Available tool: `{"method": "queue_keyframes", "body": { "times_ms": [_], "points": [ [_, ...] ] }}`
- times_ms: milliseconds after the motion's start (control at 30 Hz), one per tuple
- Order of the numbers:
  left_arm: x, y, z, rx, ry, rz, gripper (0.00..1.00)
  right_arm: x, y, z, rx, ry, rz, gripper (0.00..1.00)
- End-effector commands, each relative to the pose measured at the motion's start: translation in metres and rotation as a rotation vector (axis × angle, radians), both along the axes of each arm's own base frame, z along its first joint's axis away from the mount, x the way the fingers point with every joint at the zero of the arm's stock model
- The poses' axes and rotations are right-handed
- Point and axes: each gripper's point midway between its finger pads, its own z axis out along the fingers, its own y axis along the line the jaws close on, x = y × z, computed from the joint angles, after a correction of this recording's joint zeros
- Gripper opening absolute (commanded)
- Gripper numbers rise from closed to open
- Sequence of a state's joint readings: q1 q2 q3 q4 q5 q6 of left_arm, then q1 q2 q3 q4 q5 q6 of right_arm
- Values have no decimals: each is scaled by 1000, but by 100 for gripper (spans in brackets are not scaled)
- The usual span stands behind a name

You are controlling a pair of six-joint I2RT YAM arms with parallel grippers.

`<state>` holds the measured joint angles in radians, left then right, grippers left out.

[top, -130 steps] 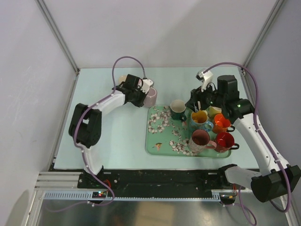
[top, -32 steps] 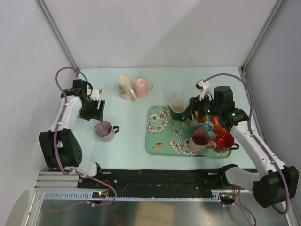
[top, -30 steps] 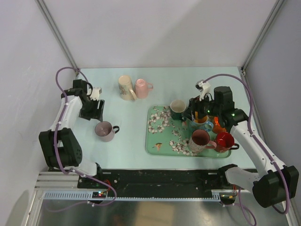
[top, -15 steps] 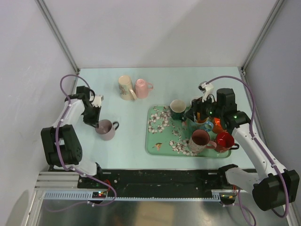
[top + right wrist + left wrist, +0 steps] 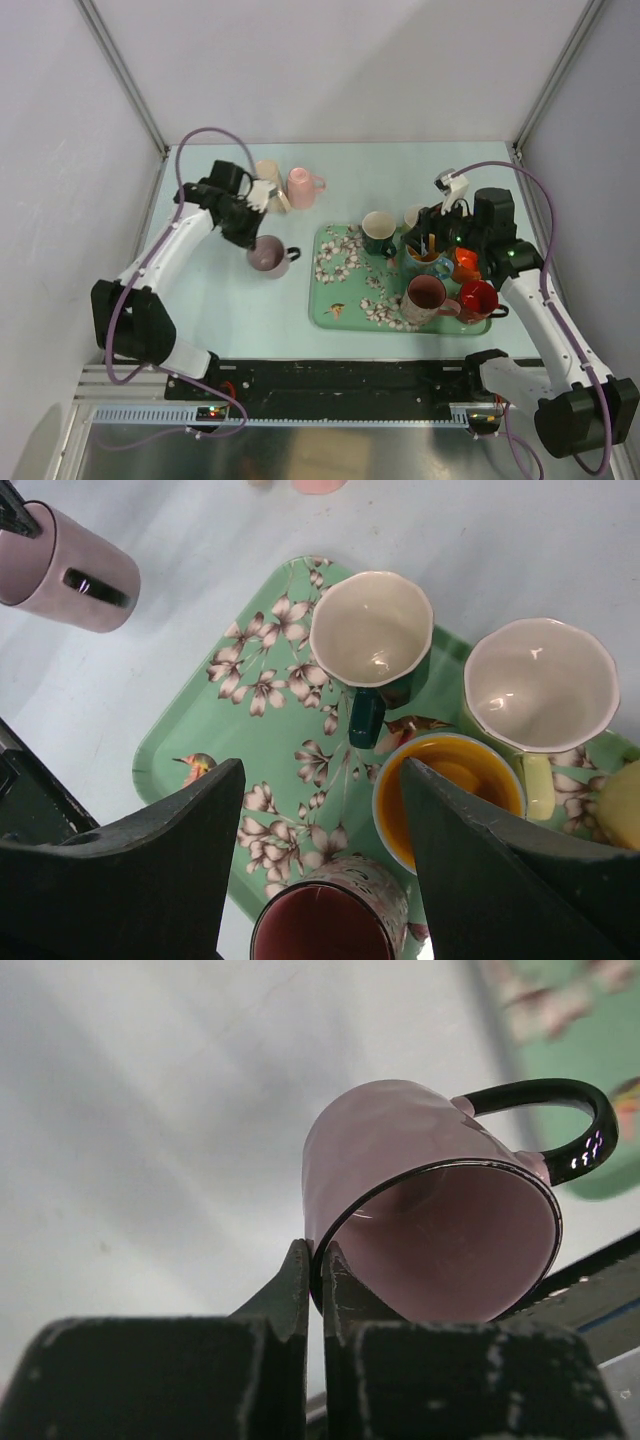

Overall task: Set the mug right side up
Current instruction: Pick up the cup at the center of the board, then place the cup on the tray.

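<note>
Top: left gripper sat at the pink mug, just beside the tray left edge. Half a second earlier both were nearer the table left edge. Seven tray mugs, two far-edge mugs.
Left wrist: fingers pinched the rim, mug tilted.
Right wrist: right gripper wide, empty, above the tray.

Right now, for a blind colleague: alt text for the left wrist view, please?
The left gripper pinches the rim of a pink mug with a black handle, mouth tilted toward the camera. A green tray shows top right.
</note>
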<state>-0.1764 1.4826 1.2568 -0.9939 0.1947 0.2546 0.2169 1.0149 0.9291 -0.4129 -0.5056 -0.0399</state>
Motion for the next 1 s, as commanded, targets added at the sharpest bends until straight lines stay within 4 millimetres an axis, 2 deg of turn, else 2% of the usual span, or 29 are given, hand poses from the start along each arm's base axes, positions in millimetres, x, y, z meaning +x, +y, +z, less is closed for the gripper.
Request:
{"method": "queue_keyframes", "body": {
  "times_ms": [0,100,233,467,567,767,967],
  "points": [
    [6,-74,71,-145,-175,-198,0,2,-7,14,-4,-63,-18,69],
    [9,-111,80,-174,-181,-281,0,2,-12,16,-9,-71,-34,69],
    [9,-156,83,-190,-176,-383,0,8,-23,24,-19,-99,-84,69],
    [-3,-230,75,-195,-153,-542,0,26,-49,38,-12,-119,-219,69],
    [-6,-252,68,-197,-137,-576,0,30,-57,41,-7,-117,-253,69],
    [4,-282,49,-183,-114,-583,0,37,-74,45,-54,-135,-333,68],
    [8,-301,27,-150,-98,-578,0,41,-80,46,-58,-135,-355,68]
  ]
}}
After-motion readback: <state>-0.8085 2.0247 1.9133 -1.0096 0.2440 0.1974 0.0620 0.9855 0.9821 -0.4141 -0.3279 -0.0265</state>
